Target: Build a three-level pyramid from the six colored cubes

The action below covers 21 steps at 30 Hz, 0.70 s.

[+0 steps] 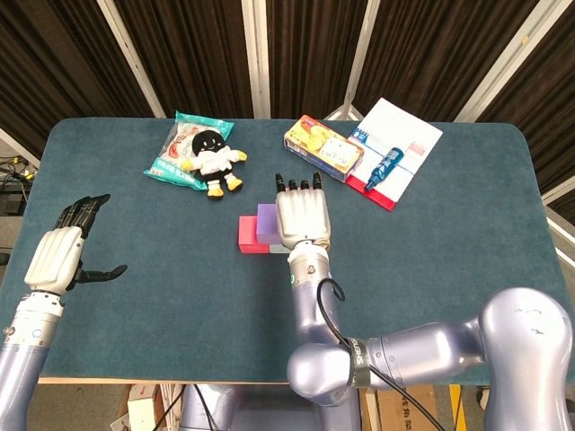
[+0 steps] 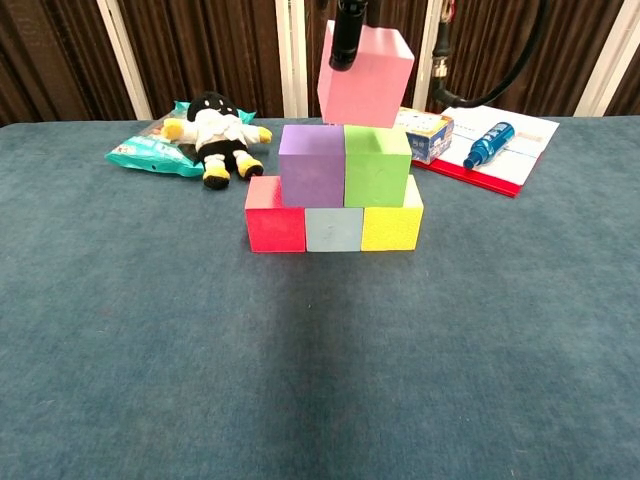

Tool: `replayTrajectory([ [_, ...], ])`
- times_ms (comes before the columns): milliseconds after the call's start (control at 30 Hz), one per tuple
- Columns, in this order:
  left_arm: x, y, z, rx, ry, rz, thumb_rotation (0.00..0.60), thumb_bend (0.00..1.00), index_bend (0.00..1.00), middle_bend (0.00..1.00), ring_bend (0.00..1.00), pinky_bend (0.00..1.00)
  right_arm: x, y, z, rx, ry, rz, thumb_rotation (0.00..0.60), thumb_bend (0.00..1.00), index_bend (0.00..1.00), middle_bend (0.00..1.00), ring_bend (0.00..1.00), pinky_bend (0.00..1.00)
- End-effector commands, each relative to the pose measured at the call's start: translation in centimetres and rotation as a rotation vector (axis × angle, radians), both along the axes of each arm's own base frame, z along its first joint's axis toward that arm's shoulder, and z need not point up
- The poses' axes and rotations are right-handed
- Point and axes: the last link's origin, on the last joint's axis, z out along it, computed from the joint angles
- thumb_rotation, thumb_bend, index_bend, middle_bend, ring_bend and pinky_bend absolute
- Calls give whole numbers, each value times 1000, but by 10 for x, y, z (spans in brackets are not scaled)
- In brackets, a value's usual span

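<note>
Your right hand [image 1: 301, 218] grips the matte pink cube [image 2: 365, 76], tilted, just above the seam between the purple cube [image 2: 311, 165] and green cube [image 2: 376, 165]; whether its lower corner touches them cannot be told. Under those sit the red cube [image 2: 275, 214], pale blue-grey cube [image 2: 334, 229] and speckled yellow cube [image 2: 392, 226], all square-edged and foam-like. They stand on a teal, carpet-textured table [image 2: 150, 330] before dark pleated curtains [image 1: 189, 54]. Beyond your fingers lie a glossy snack box [image 1: 322, 148], a blue bottle [image 1: 384, 168] on a white booklet [image 1: 404, 135], and a plush toy [image 1: 211, 160] on a crinkled packet [image 1: 175, 157]. Only the head view shows your left hand [image 1: 61, 251], far off to the side, fingers spread and holding nothing; only the chest view shows the pink cube.
</note>
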Motion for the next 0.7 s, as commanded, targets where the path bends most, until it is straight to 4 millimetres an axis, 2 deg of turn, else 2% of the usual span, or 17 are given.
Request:
replayTrajectory([
  [33,0,0,0,-1,-1,2,600,129,0,59,0,10,4,0,-3,11,0,-6,600,496,0,421,265,0],
  [700,-1,1,0,-6,-12,7,600,129,0,59,0,9,5,-6,-15,12,-1,-66,600,496,0,428,269,0],
])
